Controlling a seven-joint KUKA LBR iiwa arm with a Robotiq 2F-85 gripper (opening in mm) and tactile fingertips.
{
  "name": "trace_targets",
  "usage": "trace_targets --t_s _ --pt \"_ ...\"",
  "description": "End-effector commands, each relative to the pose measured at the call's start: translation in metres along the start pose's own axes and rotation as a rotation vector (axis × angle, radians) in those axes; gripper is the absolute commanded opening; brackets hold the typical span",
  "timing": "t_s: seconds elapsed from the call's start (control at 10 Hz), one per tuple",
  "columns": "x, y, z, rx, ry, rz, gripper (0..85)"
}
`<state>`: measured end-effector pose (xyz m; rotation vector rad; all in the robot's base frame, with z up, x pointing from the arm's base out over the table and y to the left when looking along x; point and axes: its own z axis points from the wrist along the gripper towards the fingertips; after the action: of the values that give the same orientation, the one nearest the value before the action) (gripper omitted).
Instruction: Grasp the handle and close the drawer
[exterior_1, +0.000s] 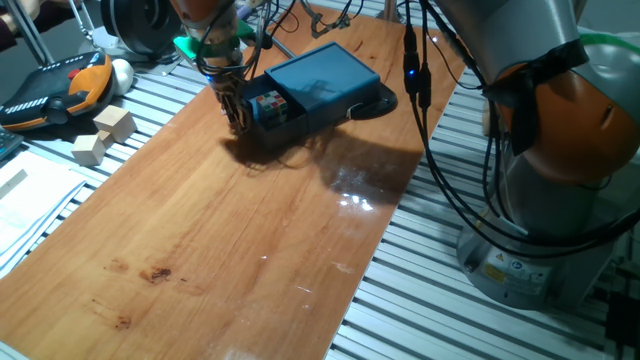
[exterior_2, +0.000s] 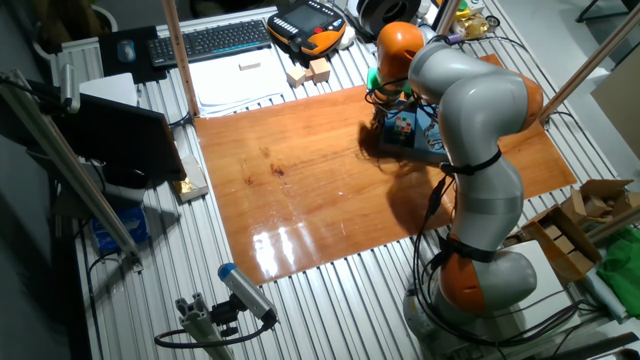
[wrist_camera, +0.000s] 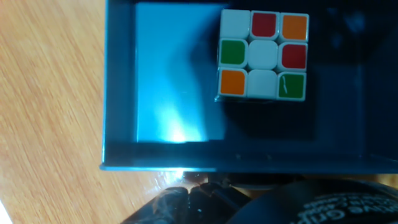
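Observation:
The dark teal drawer (wrist_camera: 168, 81) stands pulled out of its flat box (exterior_1: 325, 78) at the far end of the wooden table. A multicoloured puzzle cube (wrist_camera: 262, 55) lies in it near the box's mouth. My gripper (exterior_1: 238, 120) reaches down at the drawer's front wall (wrist_camera: 249, 155). In the hand view my gripper (wrist_camera: 214, 190) shows its dark fingers (wrist_camera: 180, 202) drawn close together just outside that wall, at its middle. The handle is hidden between them. The other fixed view shows the cube (exterior_2: 403, 124) and the arm over the drawer.
Two wooden blocks (exterior_1: 113, 122) and an orange-black teach pendant (exterior_1: 55, 90) lie on the slatted bench left of the table (exterior_1: 250, 260). The arm's base (exterior_1: 560, 200) and hanging black cables (exterior_1: 425, 110) stand to the right. A keyboard (exterior_2: 210, 40) sits beyond the table.

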<state>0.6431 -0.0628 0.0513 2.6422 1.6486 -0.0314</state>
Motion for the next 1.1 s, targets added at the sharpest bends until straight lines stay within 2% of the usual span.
trace_targets --t_s 0.0,1.0 --pt "-0.001 0.000 0.000 0.000 0.000 -0.002 2.3" --pt "-0.014 0.003 0.000 -0.003 0.005 -0.011 2.3"
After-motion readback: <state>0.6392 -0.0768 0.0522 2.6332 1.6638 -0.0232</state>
